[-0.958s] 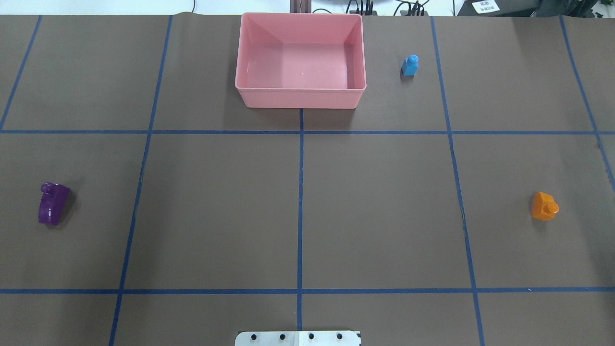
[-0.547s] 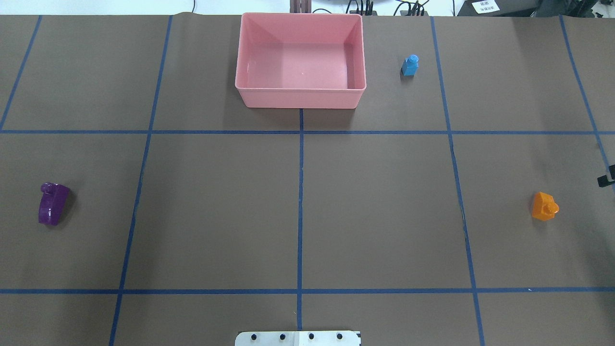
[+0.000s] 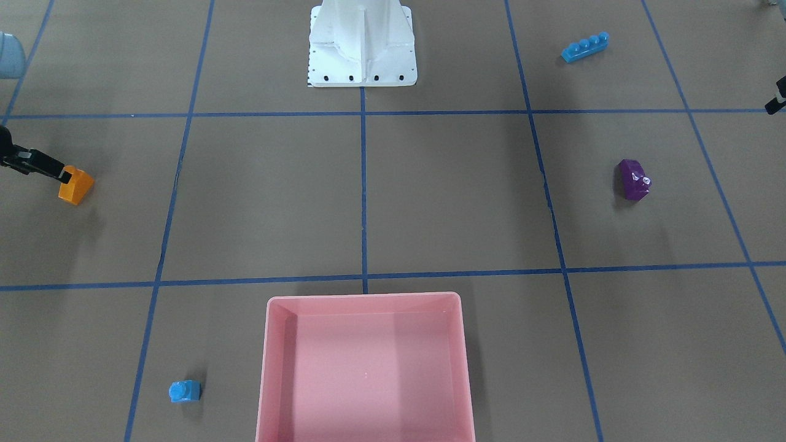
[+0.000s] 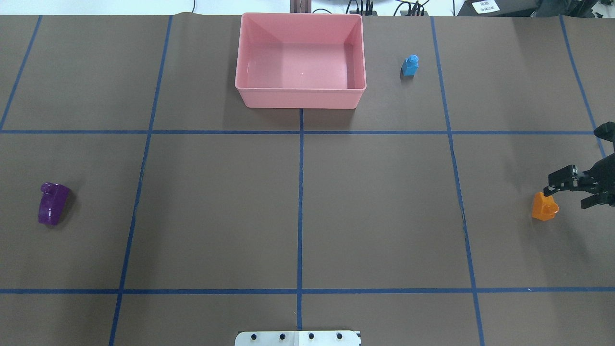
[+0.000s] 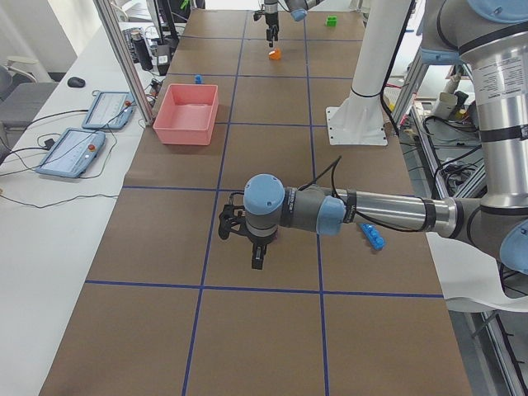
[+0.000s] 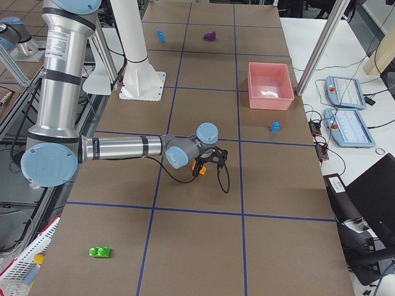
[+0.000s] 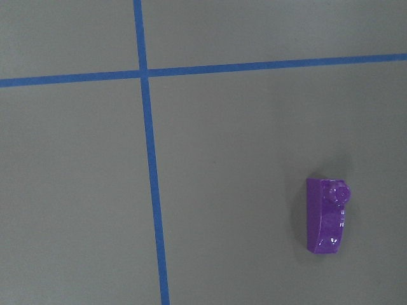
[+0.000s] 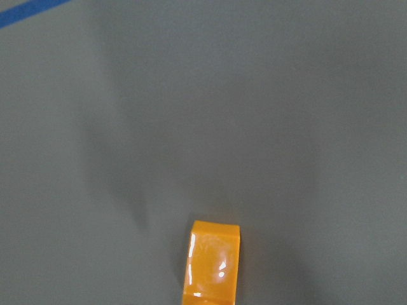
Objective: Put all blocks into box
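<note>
box [image 4: 300,98] empty, 0 of 5 in: purple block [image 4: 52,203], tiny blue block [image 4: 410,65], long blue block [image 3: 585,47] and green block [image 6: 99,251] all lie outside it. right gripper [image 4: 567,194] fingers spread, holding nothing, just beside orange block [image 4: 544,206], well apart from the box on the robot's right. left gripper [image 5: 256,260] fingers: cannot tell.

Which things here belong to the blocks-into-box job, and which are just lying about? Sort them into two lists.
For the job: orange sloped brick, purple curved brick, tiny blue one-stud brick, long blue four-stud brick, green two-stud brick, pink box.

Just lying about: white robot base, teach pendants, computer mouse.
</note>
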Available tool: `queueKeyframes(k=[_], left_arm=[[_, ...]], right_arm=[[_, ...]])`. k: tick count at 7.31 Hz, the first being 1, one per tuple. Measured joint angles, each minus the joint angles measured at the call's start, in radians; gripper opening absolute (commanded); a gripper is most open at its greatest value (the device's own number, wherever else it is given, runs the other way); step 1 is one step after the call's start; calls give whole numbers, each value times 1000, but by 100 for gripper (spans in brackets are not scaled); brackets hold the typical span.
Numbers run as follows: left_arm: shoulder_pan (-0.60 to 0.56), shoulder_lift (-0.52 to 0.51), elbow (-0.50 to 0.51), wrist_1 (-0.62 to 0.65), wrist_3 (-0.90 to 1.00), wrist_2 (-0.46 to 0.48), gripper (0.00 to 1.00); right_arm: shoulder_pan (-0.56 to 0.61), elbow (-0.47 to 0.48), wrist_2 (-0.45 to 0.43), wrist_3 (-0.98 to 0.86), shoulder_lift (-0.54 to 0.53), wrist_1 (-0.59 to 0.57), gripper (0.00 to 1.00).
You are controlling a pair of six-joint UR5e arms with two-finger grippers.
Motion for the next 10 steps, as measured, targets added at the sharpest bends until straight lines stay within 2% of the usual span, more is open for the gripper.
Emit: queueKeyframes(k=[2,3,4,5,8,9,10], left_arm=[[0,0,0,0,0,0,100],[0,0,0,0,-1,-1,100],[0,-2,0,0,-2,-1,100],[5,-7,-2,0,-17,-1,100],[126,-43,-2,-50,-205,-2,100],[192,-54,0,-81,-304,2,100],[262,-66,4,-109,-386,15,100]], right_arm=[[-35,-16,-25,13,18,1,100],[-51,-36,-28,13,32,2,80],[-62,-49,-30,14,40,2,25],[-68,-55,-30,17,43,2,0],[-69,-3,-15,34,48,-5,0],[-59,31,-7,65,70,-14,0],[-45,45,-2,105,143,-51,0]])
